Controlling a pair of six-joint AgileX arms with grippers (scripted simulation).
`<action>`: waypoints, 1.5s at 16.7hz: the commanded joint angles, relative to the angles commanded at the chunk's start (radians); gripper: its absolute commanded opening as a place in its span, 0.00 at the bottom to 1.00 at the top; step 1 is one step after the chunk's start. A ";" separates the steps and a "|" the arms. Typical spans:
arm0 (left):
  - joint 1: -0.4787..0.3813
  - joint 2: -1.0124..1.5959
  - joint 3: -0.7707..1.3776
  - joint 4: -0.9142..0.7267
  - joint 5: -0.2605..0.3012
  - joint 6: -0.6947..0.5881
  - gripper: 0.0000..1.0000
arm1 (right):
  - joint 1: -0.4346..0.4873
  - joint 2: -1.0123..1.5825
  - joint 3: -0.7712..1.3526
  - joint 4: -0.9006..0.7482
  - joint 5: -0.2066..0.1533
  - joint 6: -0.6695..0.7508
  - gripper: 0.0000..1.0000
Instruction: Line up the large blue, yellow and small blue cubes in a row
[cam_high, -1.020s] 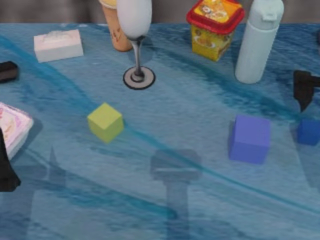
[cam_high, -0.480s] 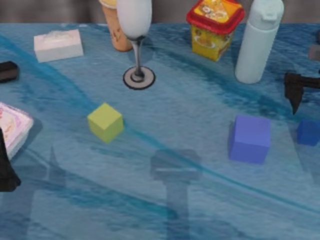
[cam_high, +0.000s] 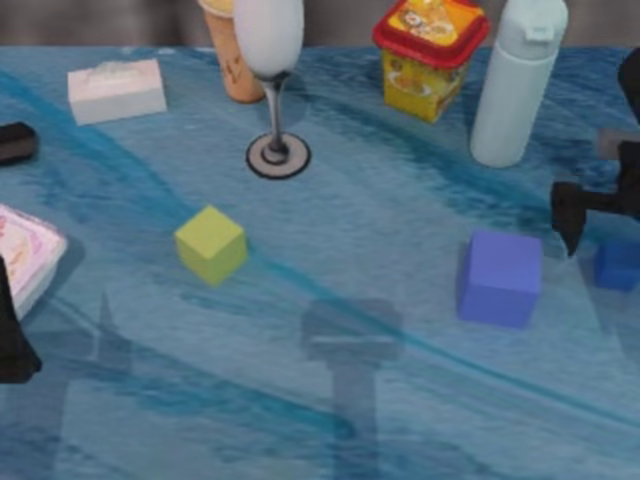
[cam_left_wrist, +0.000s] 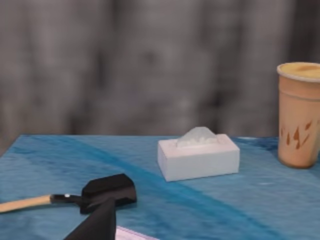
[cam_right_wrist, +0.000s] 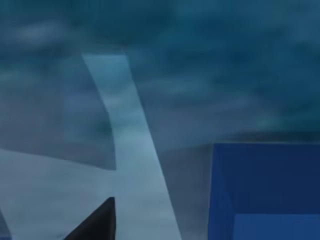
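The right end effector (cam_high: 585, 215), cut off at frame edge, aperture indeterminable, hovers just beside the small deep-blue matte cube (cam_high: 617, 265).

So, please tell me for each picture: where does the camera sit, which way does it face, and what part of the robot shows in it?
Top view: above the table, looking down at the large blue, the yellow and the small blue cube; right gripper at the right edge, left arm parked at the left edge.
Left wrist view: on the left arm, facing a white box and an orange cup; one dark fingertip shows.
Right wrist view: close above the table, facing the small blue cube; one fingertip shows.
Shared: top and left wrist views both show the white box.
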 joint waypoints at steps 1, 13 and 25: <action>0.000 0.000 0.000 0.000 0.000 0.000 1.00 | 0.001 0.018 -0.021 0.040 0.000 0.001 1.00; 0.000 0.000 0.000 0.000 0.000 0.000 1.00 | 0.002 0.051 -0.057 0.102 0.000 0.003 0.55; 0.000 0.000 0.000 0.000 0.000 0.000 1.00 | 0.002 0.051 -0.057 0.102 0.000 0.003 0.00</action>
